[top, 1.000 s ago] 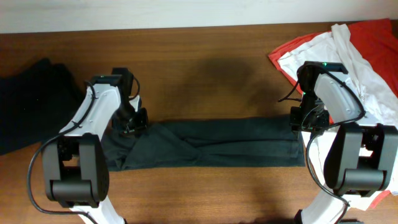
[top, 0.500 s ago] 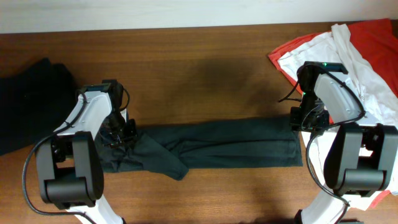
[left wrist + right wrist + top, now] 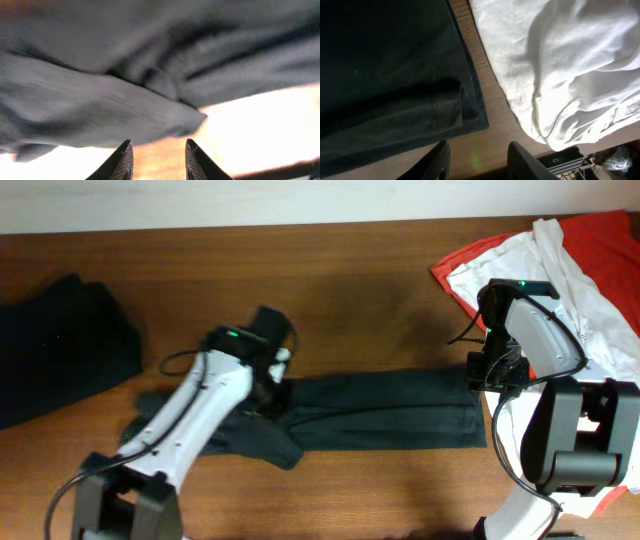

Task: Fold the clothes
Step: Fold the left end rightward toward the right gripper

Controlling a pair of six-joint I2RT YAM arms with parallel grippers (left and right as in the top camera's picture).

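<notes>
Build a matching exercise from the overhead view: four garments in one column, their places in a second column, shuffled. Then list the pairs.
1. long dark grey shirt
2. white shirt
3. red-orange shirt
4. black heap

A. far left
B. far right corner, partly under another garment
C. stretched across the middle
D. right side, lying over another garment

Pairs: 1-C, 2-D, 3-B, 4-A

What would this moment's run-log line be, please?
dark shirt: long strip | left gripper: open, over shirt | right gripper: open, at shirt's right end
</notes>
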